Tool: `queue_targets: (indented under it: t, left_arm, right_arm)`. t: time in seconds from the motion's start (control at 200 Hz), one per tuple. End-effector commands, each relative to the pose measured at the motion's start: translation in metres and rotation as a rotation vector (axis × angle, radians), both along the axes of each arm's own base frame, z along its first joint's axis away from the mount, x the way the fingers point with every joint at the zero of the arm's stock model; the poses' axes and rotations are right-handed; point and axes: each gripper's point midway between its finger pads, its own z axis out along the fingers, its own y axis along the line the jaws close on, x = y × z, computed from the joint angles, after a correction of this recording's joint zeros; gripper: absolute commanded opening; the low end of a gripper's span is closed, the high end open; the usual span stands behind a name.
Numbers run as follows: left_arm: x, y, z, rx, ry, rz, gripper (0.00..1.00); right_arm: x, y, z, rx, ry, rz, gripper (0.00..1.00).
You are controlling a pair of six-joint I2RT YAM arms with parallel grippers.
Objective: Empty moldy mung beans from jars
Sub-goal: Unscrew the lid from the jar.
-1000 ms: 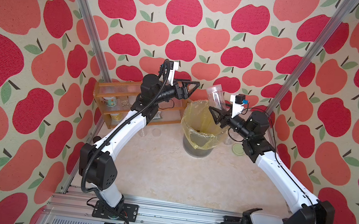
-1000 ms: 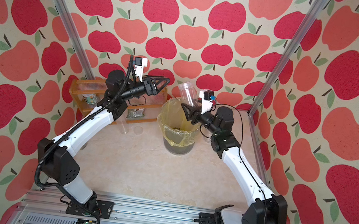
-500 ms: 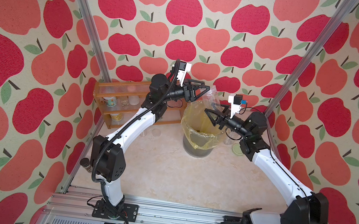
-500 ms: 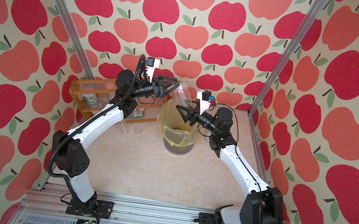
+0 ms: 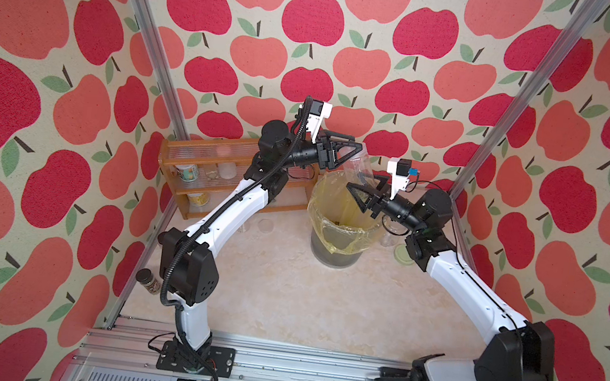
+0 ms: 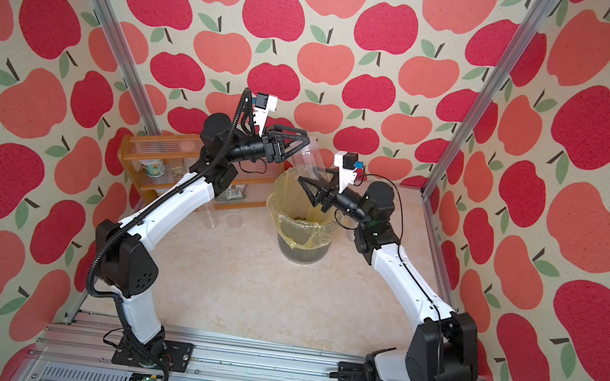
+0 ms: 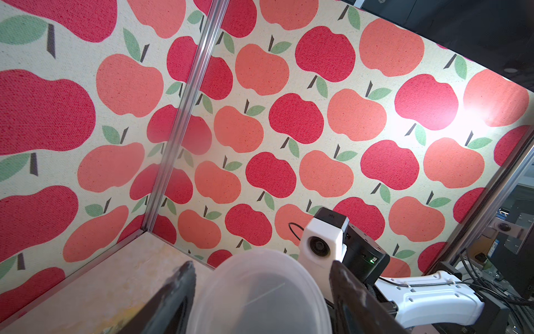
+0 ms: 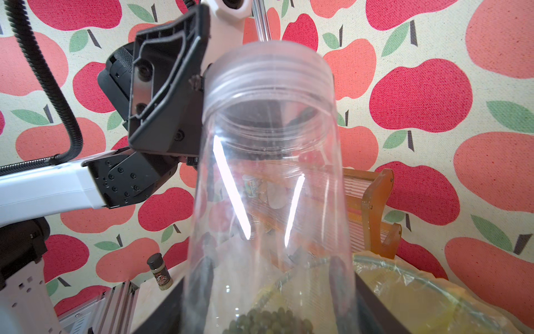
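Frosted lid [image 7: 257, 292] between fingers [image 7: 176, 295]

Bright, even light; white glare streaks on the jar [image 8: 268, 202]; soft-focus lid [image 7: 260, 292].

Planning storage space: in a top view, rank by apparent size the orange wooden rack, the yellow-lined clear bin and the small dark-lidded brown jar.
1. orange wooden rack, largest, though the left arm hides part of it.
2. yellow-lined clear bin.
3. small dark-lidded brown jar, plainly smallest.

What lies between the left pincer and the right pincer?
The clear plastic jar with frosted lid, in both top views: the right pincer grips its base, the left pincer flanks its lid.
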Motion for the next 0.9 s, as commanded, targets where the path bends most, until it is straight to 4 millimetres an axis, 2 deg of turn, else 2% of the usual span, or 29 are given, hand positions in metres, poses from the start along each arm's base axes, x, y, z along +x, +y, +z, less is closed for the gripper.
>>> queue_targets:
  t: [0.0,0.225,0.475,0.595,0.73,0.895]
  left_arm:
    - [-0.003,-0.005,0.001,0.013,-0.011,-0.045,0.75]
    - [0.003,-0.012,-0.003,0.026,0.017,-0.063,0.74]
    - [0.008,-0.012,0.0,0.016,0.021,-0.064,0.61]
    - [0.012,-0.011,-0.001,0.004,0.048,-0.057,0.59]
    - [0.024,-0.01,-0.009,0.038,0.094,-0.015,0.52]
    - [0.038,-0.005,-0.016,0.04,0.145,0.053,0.52]
  right_arm:
    - [0.003,-0.001,0.016,0.015,-0.048,-0.007,0.34]
    - [0.005,0.0,0.016,0.001,-0.05,-0.014,0.34]
    - [0.011,-0.002,0.01,-0.014,-0.041,-0.052,0.34]
    - [0.016,-0.004,0.007,-0.018,-0.039,-0.084,0.34]
    - [0.027,-0.008,-0.003,-0.078,-0.038,-0.184,0.33]
    - [0.039,-0.014,-0.013,-0.18,-0.062,-0.36,0.32]
